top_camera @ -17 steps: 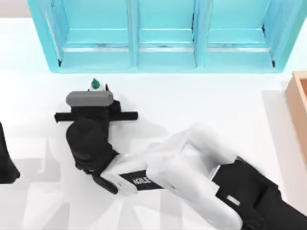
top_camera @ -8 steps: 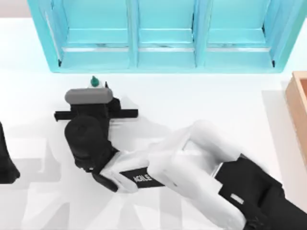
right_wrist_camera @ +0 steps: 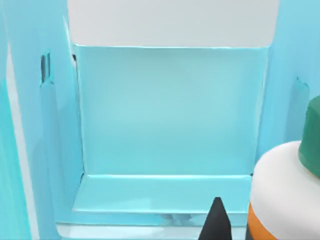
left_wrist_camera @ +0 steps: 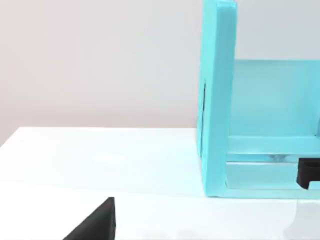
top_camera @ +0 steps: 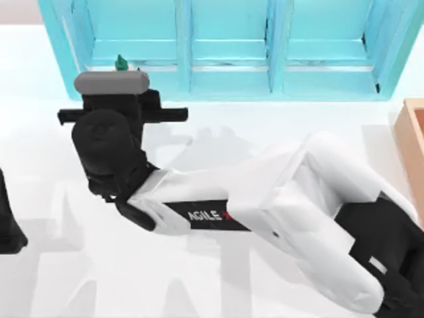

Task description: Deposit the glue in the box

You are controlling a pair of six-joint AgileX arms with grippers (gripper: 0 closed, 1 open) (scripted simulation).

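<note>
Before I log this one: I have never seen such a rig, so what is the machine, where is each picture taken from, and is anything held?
It is a pair of AgileX robot arms at a white table. One picture looks down from above; the other two come from cameras on each arm's wrist. From above, the right arm reaches across to the table's left, its end effector in front of the left bay of a teal shelf unit. The green cap of the glue peeks past it. In the right wrist view the glue bottle sits close beside a dark fingertip, apparently gripped. The tan box lies at the table's right edge. The left arm is parked at the left edge.
</note>
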